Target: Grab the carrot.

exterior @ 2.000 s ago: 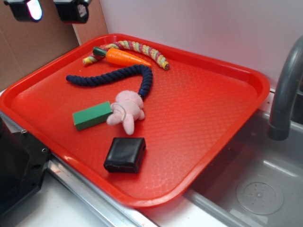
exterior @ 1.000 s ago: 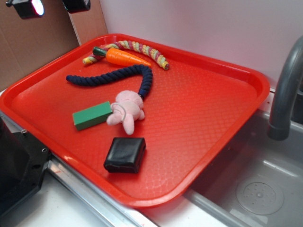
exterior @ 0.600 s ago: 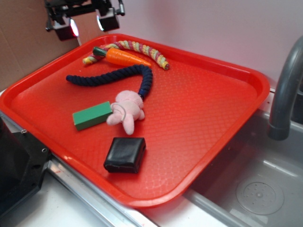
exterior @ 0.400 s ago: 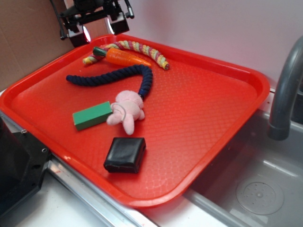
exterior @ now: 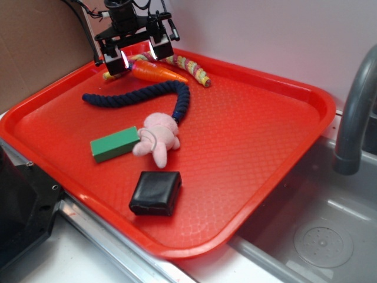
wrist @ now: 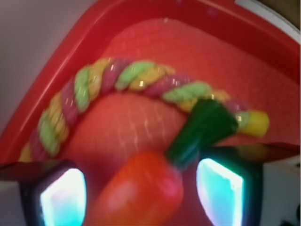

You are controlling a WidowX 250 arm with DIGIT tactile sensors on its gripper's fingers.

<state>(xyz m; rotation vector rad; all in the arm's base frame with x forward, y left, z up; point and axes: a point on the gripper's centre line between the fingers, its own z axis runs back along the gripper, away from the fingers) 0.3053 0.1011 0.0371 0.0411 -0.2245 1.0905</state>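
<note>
Carrot [exterior: 159, 72]: glossy orange toy, tapered, with a dark green stub top [wrist: 202, 128]. Lies at the far left corner of the red tray [exterior: 253, 141], tip pointing toward the tray's middle. In the wrist view [wrist: 141, 193] its thick end and stub sit between the two fingers; contact with either pad cannot be told.

Gripper [exterior: 136, 54]: black, poised low over the carrot's green end, jaws spread wide apart, one lit fingertip [wrist: 63, 195] on each side of the carrot. It has hold of nothing.

Striped rope [exterior: 179, 63]: pink, yellow and green braid, curving just behind the carrot along the tray's far rim; the green stub lies against it in the wrist view [wrist: 122, 80].

Navy rope [exterior: 141, 97]: dark blue braid, near the carrot on its front side, bending down toward a pink plush toy [exterior: 158, 138].

Green block [exterior: 115, 143]: rectangular, just beside the plush.

Black square pad [exterior: 155, 193]: near the tray's front edge.

Grey faucet [exterior: 356, 112]: right of the tray, over a metal sink [exterior: 318, 236].
</note>
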